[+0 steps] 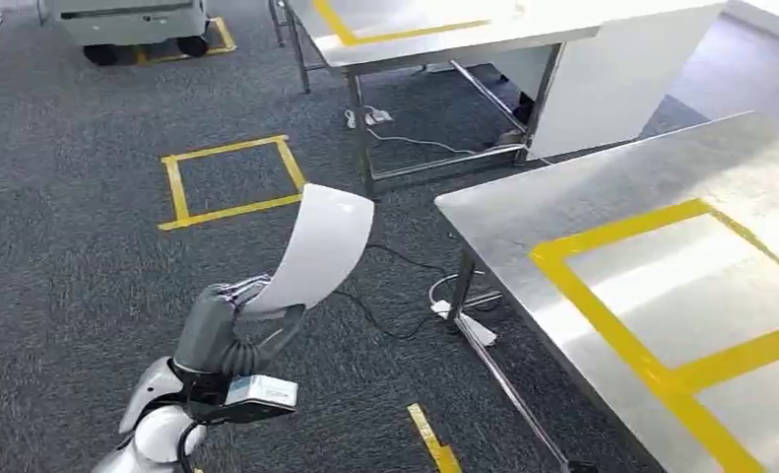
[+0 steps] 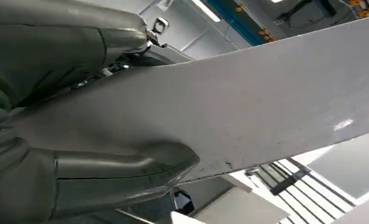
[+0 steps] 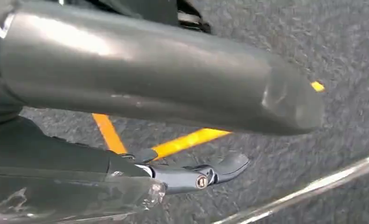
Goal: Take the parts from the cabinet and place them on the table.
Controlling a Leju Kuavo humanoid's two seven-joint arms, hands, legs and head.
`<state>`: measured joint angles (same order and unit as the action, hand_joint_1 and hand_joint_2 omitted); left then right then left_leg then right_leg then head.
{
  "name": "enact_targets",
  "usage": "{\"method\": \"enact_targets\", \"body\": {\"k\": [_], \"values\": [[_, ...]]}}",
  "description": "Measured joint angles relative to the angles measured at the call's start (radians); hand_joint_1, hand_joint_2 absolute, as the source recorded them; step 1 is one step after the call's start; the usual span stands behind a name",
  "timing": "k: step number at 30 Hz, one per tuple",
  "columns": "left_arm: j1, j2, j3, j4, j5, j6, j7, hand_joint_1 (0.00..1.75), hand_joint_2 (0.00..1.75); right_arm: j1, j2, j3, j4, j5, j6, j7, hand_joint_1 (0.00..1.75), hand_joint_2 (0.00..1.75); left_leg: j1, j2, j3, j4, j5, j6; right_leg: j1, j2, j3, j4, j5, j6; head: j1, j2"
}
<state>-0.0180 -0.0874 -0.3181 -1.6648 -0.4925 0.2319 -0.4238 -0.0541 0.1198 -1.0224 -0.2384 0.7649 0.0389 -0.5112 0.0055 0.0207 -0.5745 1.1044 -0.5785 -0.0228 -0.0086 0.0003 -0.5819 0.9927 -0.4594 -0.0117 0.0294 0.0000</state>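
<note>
Keep left hand clamped on curved white panel, carry level over steel bench, right hand grasp unclear.

Part in left hand, left of the table.

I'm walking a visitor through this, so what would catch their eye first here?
First, the curved white part held up by the left robot hand over the grey carpet. Next, to the right, the shiny steel table with its yellow tape rectangle.
</note>
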Motion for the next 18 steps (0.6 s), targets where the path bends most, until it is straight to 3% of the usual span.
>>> {"method": "enact_targets", "body": {"k": [2, 3, 4, 5, 6, 7, 8, 9, 11, 12, 18], "values": [[0.004, 0.003, 0.004, 0.003, 0.000, 0.000, 0.000, 1.75, 1.75, -0.001, 0.000, 0.000, 0.000, 0.000, 0.000, 0.000, 0.00, 0.00, 0.000, -0.011, -0.080, 0.164, -0.065, -0.001, 0.002, 0.027, -0.001, 0.000, 0.000, -0.001, -0.002, 0.000], [0.005, 0.005, 0.005, 0.005, 0.000, 0.000, 0.000, 1.75, 1.75, 0.000, 0.000, 0.000, 0.000, 0.000, 0.000, 0.000, 0.00, 0.00, 0.000, -0.011, -0.105, 0.207, -0.069, 0.001, 0.003, 0.041, 0.000, 0.001, 0.000, -0.001, -0.002, 0.000], [0.006, 0.006, 0.005, 0.006, 0.000, 0.000, 0.000, 1.75, 1.75, 0.001, 0.000, 0.000, 0.000, 0.000, 0.000, 0.000, 0.00, 0.00, 0.000, -0.012, -0.105, 0.196, -0.045, 0.004, 0.004, 0.056, 0.000, 0.002, 0.001, -0.001, -0.001, 0.000], [0.006, 0.007, 0.005, 0.007, 0.000, 0.000, 0.000, 1.75, 1.75, 0.001, 0.000, 0.000, 0.000, 0.000, 0.000, 0.000, 0.00, 0.00, 0.000, -0.014, -0.084, 0.142, 0.000, 0.008, 0.004, 0.072, 0.001, 0.003, 0.001, -0.001, -0.002, 0.000], [0.006, 0.007, 0.005, 0.007, 0.000, 0.000, 0.000, 1.75, 1.75, 0.001, 0.000, 0.000, 0.000, 0.000, 0.000, 0.000, 0.00, 0.00, 0.000, -0.025, -0.045, 0.054, 0.054, 0.013, 0.004, 0.088, 0.001, 0.005, 0.001, 0.000, -0.002, 0.000], [0.006, 0.007, 0.005, 0.007, 0.000, 0.000, 0.000, 1.75, 1.75, 0.001, 0.000, 0.000, 0.000, 0.000, 0.000, 0.000, 0.00, 0.00, 0.001, -0.051, -0.004, -0.036, 0.099, 0.018, 0.003, 0.101, 0.002, 0.006, 0.001, 0.001, -0.002, 0.000], [0.006, 0.008, 0.005, 0.007, 0.000, 0.000, 0.000, 1.75, 1.75, 0.001, 0.000, 0.000, 0.000, 0.000, 0.002, 0.000, 0.00, 0.00, 0.004, -0.106, 0.019, -0.085, 0.101, 0.024, 0.003, 0.110, -0.001, 0.007, 0.002, 0.004, 0.000, 0.000], [0.006, 0.008, 0.005, 0.007, 0.000, 0.000, 0.000, 1.75, 1.75, -0.001, 0.000, 0.000, 0.000, 0.000, 0.002, 0.000, 0.00, 0.00, 0.007, -0.107, 0.026, -0.110, 0.096, 0.024, 0.004, 0.126, -0.010, 0.012, 0.003, 0.011, 0.000, 0.000], [0.006, 0.009, 0.006, 0.007, 0.000, 0.000, 0.000, 1.75, 1.75, 0.003, 0.000, 0.000, 0.000, 0.000, 0.002, 0.000, 0.00, 0.00, 0.000, -0.090, 0.022, -0.106, 0.094, 0.026, -0.005, 0.144, -0.019, 0.006, 0.010, 0.026, -0.003, 0.000], [0.005, 0.008, 0.006, 0.007, 0.000, 0.000, 0.000, 1.75, 1.75, 0.007, 0.000, 0.000, 0.000, 0.000, 0.002, 0.000, 0.00, 0.00, 0.001, -0.080, 0.024, -0.111, 0.098, 0.031, -0.004, 0.156, -0.024, 0.002, 0.013, 0.035, -0.002, 0.000], [0.005, 0.008, 0.006, 0.007, 0.000, 0.000, 0.000, 1.75, 1.75, 0.007, 0.000, 0.000, 0.000, 0.000, 0.002, 0.000, 0.00, 0.00, 0.001, -0.080, 0.024, -0.111, 0.098, 0.031, -0.004, 0.156, -0.024, 0.002, 0.013, 0.035, -0.002, 0.000]]}}
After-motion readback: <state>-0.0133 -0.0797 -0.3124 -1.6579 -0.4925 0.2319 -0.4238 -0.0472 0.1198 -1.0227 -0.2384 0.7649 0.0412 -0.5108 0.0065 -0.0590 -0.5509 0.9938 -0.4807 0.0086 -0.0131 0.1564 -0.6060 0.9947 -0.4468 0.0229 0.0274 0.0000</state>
